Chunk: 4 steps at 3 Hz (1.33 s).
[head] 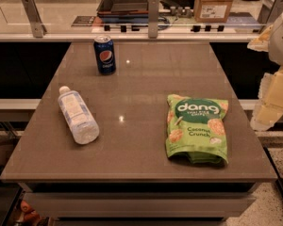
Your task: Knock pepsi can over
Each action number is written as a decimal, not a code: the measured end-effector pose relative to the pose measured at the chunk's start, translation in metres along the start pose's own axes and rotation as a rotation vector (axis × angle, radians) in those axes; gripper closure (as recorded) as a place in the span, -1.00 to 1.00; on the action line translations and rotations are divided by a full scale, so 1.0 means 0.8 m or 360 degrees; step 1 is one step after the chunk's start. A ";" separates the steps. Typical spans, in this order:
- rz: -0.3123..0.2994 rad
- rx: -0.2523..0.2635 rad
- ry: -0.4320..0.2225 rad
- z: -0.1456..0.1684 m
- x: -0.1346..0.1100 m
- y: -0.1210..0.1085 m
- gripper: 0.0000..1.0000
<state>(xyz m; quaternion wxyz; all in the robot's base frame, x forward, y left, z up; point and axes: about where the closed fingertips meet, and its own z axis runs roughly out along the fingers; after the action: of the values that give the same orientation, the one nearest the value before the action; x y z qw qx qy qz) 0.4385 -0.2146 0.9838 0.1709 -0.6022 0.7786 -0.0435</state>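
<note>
Approach: hung pale end effector at three o'clock, fully open; needed reach to eleven o'clock, shove on upright dark-blue metal pepsi can.

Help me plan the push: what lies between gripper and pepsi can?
Camera view: only bare table, passing just behind the chip bag; gripper at right edge, pepsi can far left.

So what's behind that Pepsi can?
Behind the pepsi can the table ends at a pale ledge, with a dark tray further back. The tabletop strip directly behind the can is hidden. The pincer hangs far right, beside the table.
</note>
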 end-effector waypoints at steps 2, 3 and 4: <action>0.0002 0.0018 -0.0051 0.002 -0.014 -0.007 -1.00; 0.0054 0.0046 -0.0195 0.009 -0.043 -0.018 -1.00; 0.0165 0.0064 -0.0446 0.029 -0.074 -0.024 -1.00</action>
<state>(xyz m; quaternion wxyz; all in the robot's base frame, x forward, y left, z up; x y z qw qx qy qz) 0.4767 -0.1606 0.9796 0.2919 -0.5578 0.7762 0.0343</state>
